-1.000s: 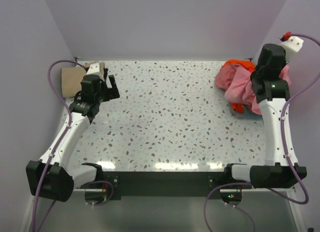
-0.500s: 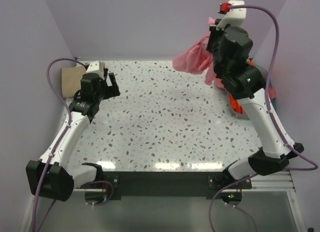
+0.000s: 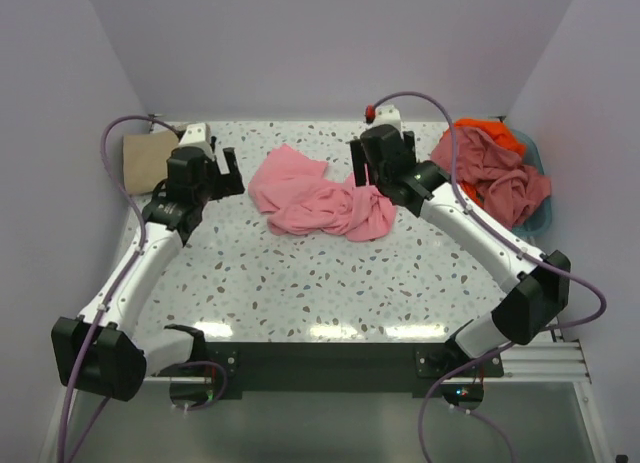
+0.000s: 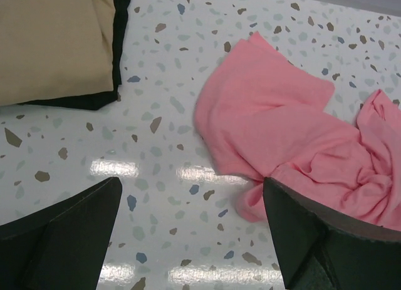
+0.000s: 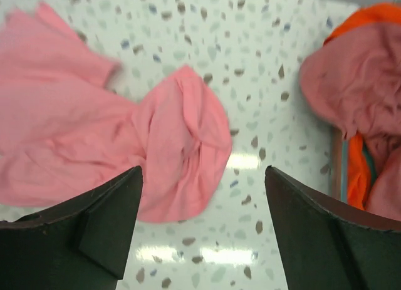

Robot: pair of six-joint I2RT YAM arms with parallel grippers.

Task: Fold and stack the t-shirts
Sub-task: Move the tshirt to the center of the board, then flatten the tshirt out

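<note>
The right arm reaches inward, the right gripper [image 3: 366, 175] wide and empty over the right edge of the light pink t-shirt [image 3: 310, 198]. The left gripper [image 3: 222, 171] hovers wide, left of it. The shirt lies crumpled on the tabletop [image 3: 330, 273].

A folded tan t-shirt [image 4: 50, 42] lay at eleven o'clock on the speckled table [image 4: 156, 146]; a crumpled pink t-shirt [image 4: 294, 133] sprawled at three o'clock.

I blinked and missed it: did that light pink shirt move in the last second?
Yes. The pink shirt went from the pile in the basket leftward to the middle of the table, where it lies crumpled.
</note>
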